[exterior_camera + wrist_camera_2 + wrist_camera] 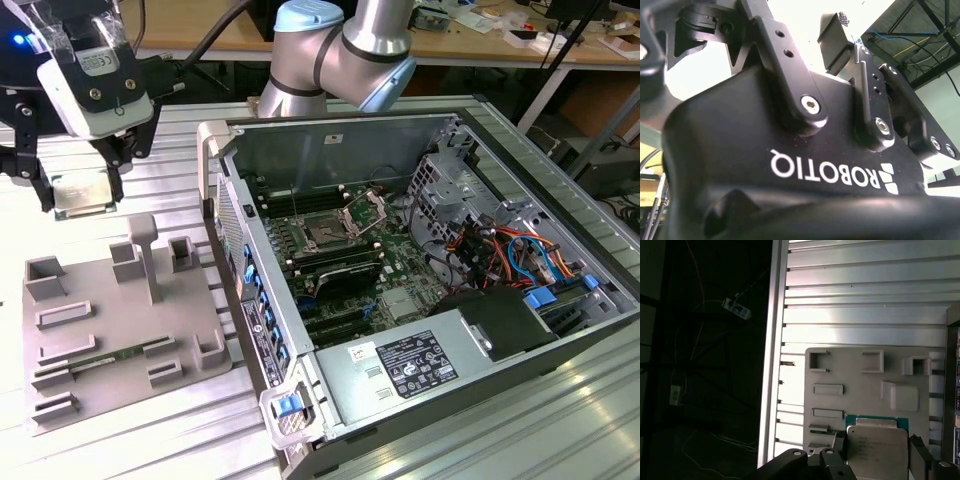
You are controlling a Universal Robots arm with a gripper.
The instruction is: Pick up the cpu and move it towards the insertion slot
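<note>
So the black two-finger hand (82,192) is pinching the cpu (80,198), the small flat square chip with the silvery metal top and thin green rim, with one finger on each of two opposite edges. The first wrist view shows it nicely: the dark fingers (839,444) sit tight against either side of the cpu (877,450), and its metal top faces the camera. The cpu hangs roughly level in the air over the far edge of the pale grey plastic fixture tray (120,320), the one covered in little raised blocks and pockets. As far as I can tell it's not touching the tray.

The tray lies on the ribbed aluminium surface (180,440). Just beside the tray, on the exterior view's right, stands the open grey metal desktop computer case (340,145) with a green motherboard (390,262) showing inside. The insertion slot (325,232), the square socket with the dark centre, sits on that board, well apart from the tray and from the cpu hanging over it. Its shiny metal retention frame (365,210) looks flipped up right next to it. The silver and pale blue robot arm (345,45) curves round beyond the case, on the side away from the tray
</note>
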